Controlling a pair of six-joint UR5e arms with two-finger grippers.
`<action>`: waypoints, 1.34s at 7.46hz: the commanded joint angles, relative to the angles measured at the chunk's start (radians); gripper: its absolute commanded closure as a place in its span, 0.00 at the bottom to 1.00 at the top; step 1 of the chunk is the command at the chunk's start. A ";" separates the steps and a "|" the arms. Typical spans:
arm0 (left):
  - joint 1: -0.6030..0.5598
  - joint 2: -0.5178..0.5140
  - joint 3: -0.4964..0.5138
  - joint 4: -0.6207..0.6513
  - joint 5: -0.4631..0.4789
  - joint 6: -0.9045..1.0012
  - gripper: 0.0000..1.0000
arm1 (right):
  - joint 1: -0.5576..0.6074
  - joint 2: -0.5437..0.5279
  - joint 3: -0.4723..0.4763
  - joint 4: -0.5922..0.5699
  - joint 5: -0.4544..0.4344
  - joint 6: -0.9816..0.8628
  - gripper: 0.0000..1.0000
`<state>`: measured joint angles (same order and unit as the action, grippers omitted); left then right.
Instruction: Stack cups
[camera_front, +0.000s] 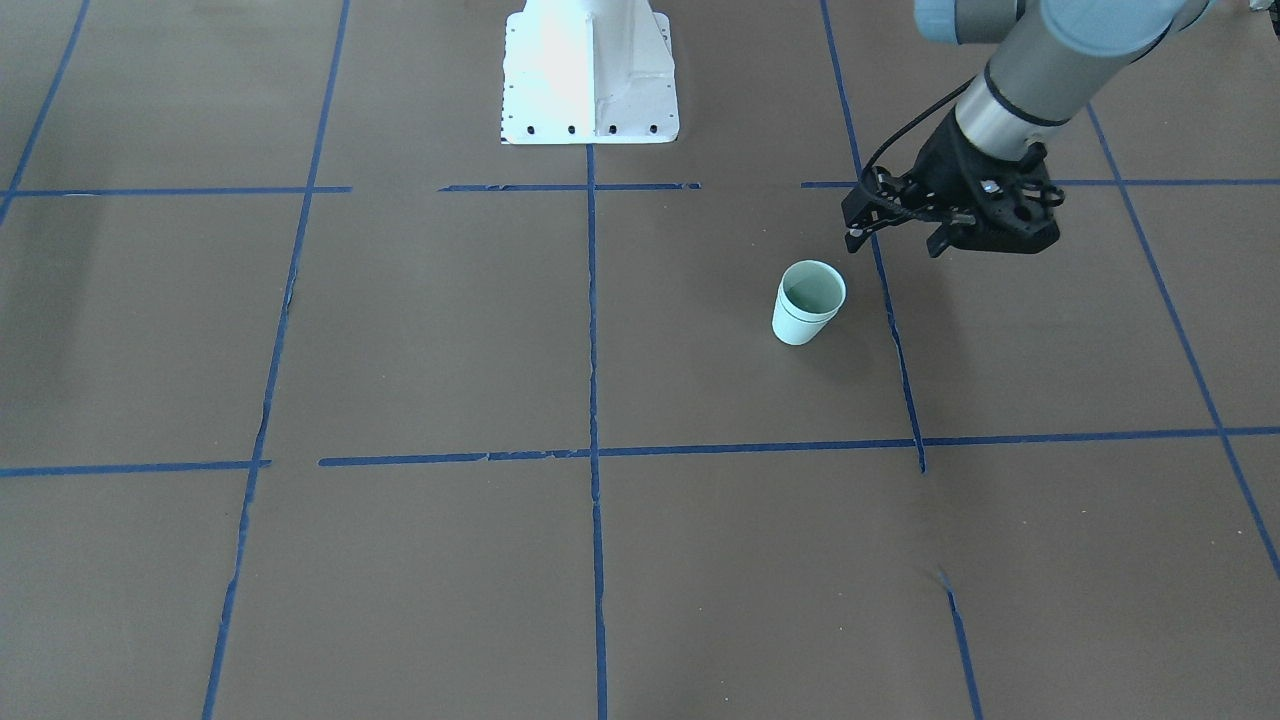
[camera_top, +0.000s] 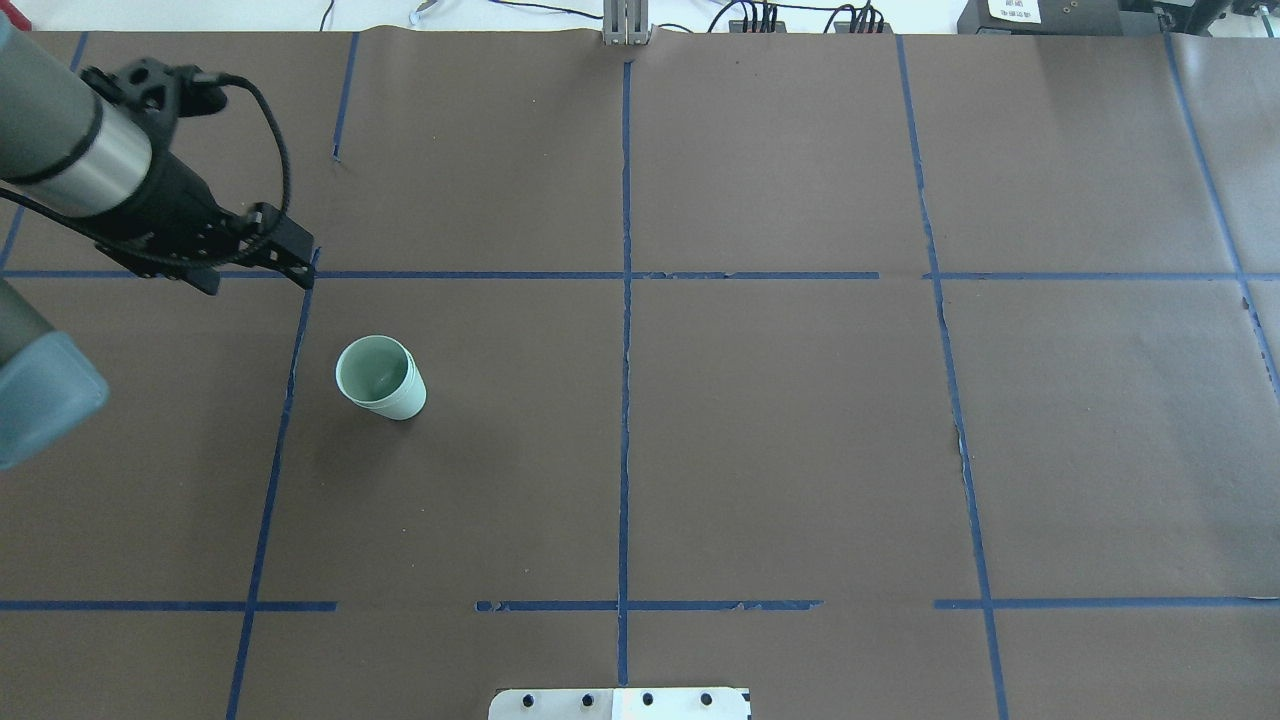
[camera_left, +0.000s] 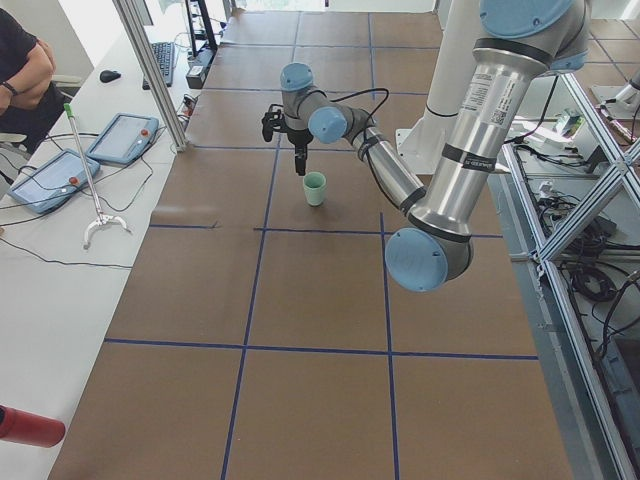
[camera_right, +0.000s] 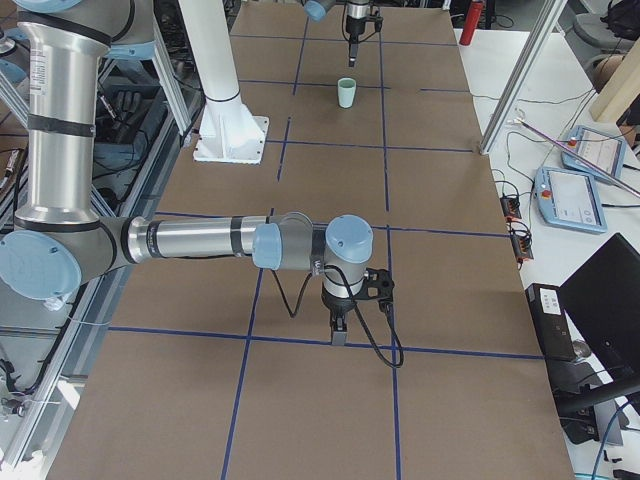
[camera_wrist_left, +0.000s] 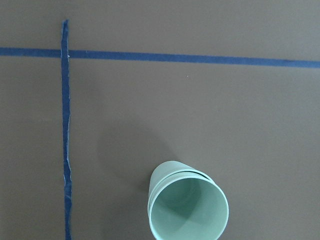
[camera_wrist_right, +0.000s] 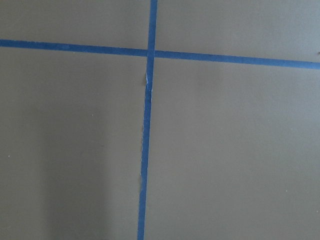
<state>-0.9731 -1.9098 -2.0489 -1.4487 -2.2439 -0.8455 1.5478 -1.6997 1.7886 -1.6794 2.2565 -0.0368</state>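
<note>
Two pale mint-green cups (camera_front: 808, 300) stand upright on the brown table, one nested inside the other, left of centre in the overhead view (camera_top: 380, 378). The left wrist view shows the stack (camera_wrist_left: 187, 207) from above, the lower cup's rim showing just under the upper one. My left gripper (camera_front: 895, 243) hangs open and empty above the table, apart from the stack and beyond it (camera_top: 253, 280). My right gripper (camera_right: 338, 330) shows only in the exterior right view, pointing down over a blue tape line far from the cups; I cannot tell whether it is open or closed.
Blue tape lines (camera_top: 625, 300) divide the table into squares. The white robot base (camera_front: 590, 70) stands at the robot's table edge. Along the far side there is a side table with tablets (camera_left: 120, 135), a grabber stick and a person. A red bottle (camera_left: 25, 425) lies near the corner.
</note>
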 joint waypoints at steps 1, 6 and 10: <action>-0.210 0.023 -0.004 0.133 -0.002 0.396 0.00 | 0.000 0.000 0.000 0.000 0.000 0.000 0.00; -0.565 0.166 0.307 0.082 -0.010 0.935 0.00 | 0.000 0.000 0.000 0.000 0.000 0.000 0.00; -0.634 0.204 0.438 0.080 -0.061 1.034 0.00 | 0.000 0.000 0.000 0.000 0.000 0.000 0.00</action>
<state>-1.6014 -1.7122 -1.6417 -1.3680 -2.2792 0.1823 1.5478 -1.6997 1.7886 -1.6787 2.2565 -0.0368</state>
